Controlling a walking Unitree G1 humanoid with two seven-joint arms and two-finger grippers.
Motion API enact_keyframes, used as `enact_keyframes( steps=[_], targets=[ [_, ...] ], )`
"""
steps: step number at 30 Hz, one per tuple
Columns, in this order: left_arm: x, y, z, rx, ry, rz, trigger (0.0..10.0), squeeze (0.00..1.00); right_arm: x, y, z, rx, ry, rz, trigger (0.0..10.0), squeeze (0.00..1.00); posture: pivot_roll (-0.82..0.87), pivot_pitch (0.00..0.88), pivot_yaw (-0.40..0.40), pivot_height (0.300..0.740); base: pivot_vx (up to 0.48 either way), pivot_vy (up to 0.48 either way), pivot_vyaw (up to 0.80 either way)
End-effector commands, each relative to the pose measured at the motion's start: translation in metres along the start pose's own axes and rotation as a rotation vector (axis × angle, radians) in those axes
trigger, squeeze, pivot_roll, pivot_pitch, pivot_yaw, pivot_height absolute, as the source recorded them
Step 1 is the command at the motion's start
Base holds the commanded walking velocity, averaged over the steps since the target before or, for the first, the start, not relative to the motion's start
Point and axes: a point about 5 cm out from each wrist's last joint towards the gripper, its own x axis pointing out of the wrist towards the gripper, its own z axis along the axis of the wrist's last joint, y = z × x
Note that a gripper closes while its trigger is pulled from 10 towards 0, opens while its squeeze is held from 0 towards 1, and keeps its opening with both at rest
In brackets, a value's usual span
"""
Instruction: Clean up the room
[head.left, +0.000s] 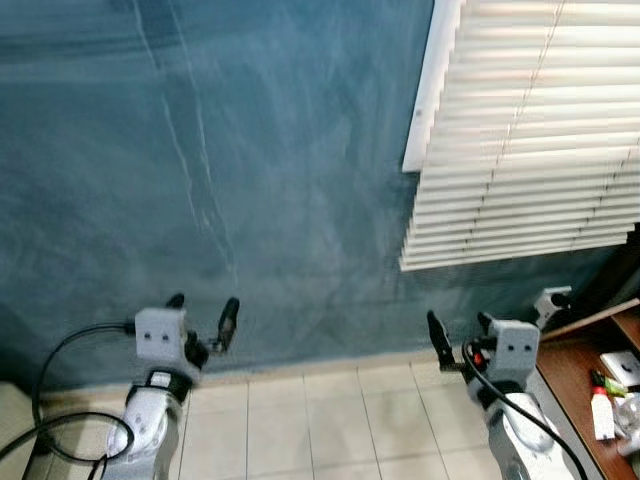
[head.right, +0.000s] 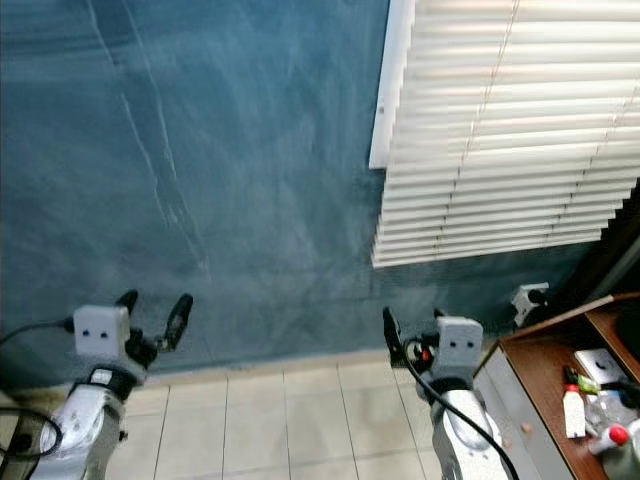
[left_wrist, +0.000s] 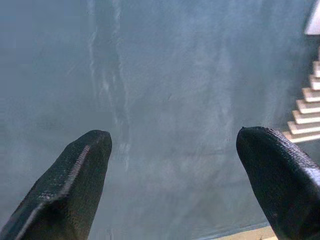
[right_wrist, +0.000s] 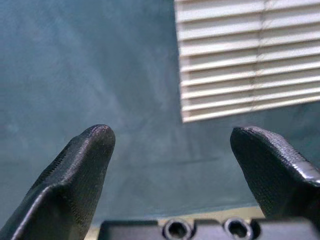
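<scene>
Both my grippers are raised in front of a blue wall, well short of it, and hold nothing. My left gripper is open, its two black fingertips spread wide with only wall between them. On the right, my right gripper is open too, facing the wall below the white blinds. At the far right stands a brown wooden desk with clutter on it: a small white bottle with a red and black top, and a white flat item.
White window blinds hang at the upper right. A wall socket with a plug sits just above the desk corner. Beige floor tiles run between my arms. A black cable loops beside my left arm.
</scene>
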Motion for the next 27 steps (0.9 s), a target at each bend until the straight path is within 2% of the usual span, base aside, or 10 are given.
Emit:
enact_keyframes(
  steps=[1,5,6,9,11,21,27],
  targets=[
    [0.004,0.003,-0.002,0.022,0.032,0.033,10.0,0.0,0.008,0.015,0.002,0.022,0.004,0.06,10.0,0.0,-0.07,0.0,0.018,0.74,0.0,0.0,0.64],
    [0.01,0.005,-0.002,0.034,0.044,0.055,10.0,0.0,0.016,0.022,0.004,0.042,0.008,0.089,10.0,0.0,-0.07,0.0,0.022,0.74,0.0,0.0,0.6],
    [0.012,0.006,-0.005,0.034,0.073,0.071,10.0,0.0,0.022,0.028,0.002,0.059,0.022,0.116,10.0,0.0,-0.07,0.0,0.028,0.74,0.0,-0.48,0.6],
    [0.014,0.004,-0.01,0.031,0.11,0.062,10.0,0.0,0.024,0.032,0.001,0.06,0.031,0.124,10.0,0.0,-0.08,0.0,0.036,0.74,0.0,-0.361,0.56],
    [0.016,0.001,-0.013,0.007,0.13,0.048,10.0,0.0,0.022,0.033,-0.003,0.058,0.051,0.138,10.0,0.0,-0.08,0.0,0.042,0.74,0.0,0.0,0.54],
    [0.016,-0.001,-0.015,0.006,0.145,0.059,10.0,0.0,0.022,0.027,-0.005,0.037,0.066,0.118,10.0,0.0,-0.09,0.0,0.047,0.74,0.0,0.0,0.57],
    [0.019,-0.006,-0.014,0.023,0.146,0.051,10.0,0.0,0.025,0.024,-0.005,0.05,0.069,0.112,10.0,0.0,-0.09,0.0,0.052,0.74,0.0,0.365,0.59]
  ],
)
